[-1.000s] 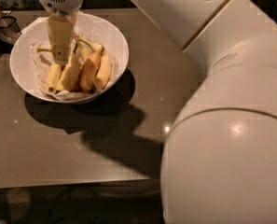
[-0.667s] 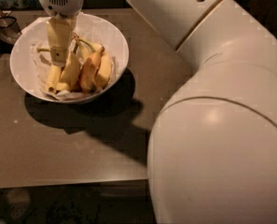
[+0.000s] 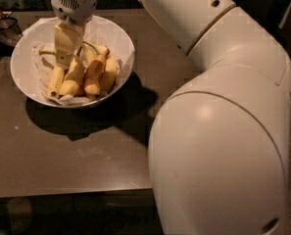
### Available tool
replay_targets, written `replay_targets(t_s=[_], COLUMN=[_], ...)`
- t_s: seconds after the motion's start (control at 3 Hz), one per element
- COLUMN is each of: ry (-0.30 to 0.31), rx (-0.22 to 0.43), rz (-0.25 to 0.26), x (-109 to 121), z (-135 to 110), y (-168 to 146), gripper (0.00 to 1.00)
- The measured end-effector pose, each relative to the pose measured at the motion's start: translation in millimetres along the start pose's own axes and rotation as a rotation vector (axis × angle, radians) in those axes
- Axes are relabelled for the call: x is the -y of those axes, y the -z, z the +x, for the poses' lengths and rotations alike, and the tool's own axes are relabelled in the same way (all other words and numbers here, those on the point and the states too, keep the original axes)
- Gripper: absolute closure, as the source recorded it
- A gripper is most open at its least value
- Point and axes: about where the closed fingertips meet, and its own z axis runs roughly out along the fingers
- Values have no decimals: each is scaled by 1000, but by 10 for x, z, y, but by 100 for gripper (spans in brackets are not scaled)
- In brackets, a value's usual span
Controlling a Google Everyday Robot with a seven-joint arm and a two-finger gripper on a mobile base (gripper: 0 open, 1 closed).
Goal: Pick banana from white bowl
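The white bowl (image 3: 22,58) stands at the table's back left, lined with crumpled white paper and holding several bananas. My gripper (image 3: 66,58) hangs down at a tilt from above into the bowl's middle and reaches the pile. The pale yellow banana (image 3: 88,55) lies at the back of the pile, largely hidden behind the gripper; a thin greenish stem (image 3: 46,52) sticks out to the left. An orange-tinged banana (image 3: 95,75) and slimmer yellow bananas (image 3: 72,78) lie in front of it.
The brown table (image 3: 76,155) carries the bowl; its front edge runs along the bottom. My arm's large white links (image 3: 218,146) fill the right side. A dark object (image 3: 3,26) sits at the far left beyond the bowl.
The big arm link on the right has swung a little to the left. The gripper stays down in the bowl over the bananas, and the bowl has not moved.
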Motion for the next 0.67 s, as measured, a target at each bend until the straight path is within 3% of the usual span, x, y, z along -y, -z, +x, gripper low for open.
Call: replay_targets(t_s=[0.67], ry=[-96], rx=[66], rz=[-99], x=[6], z=[3], y=[-76], gripper=[32])
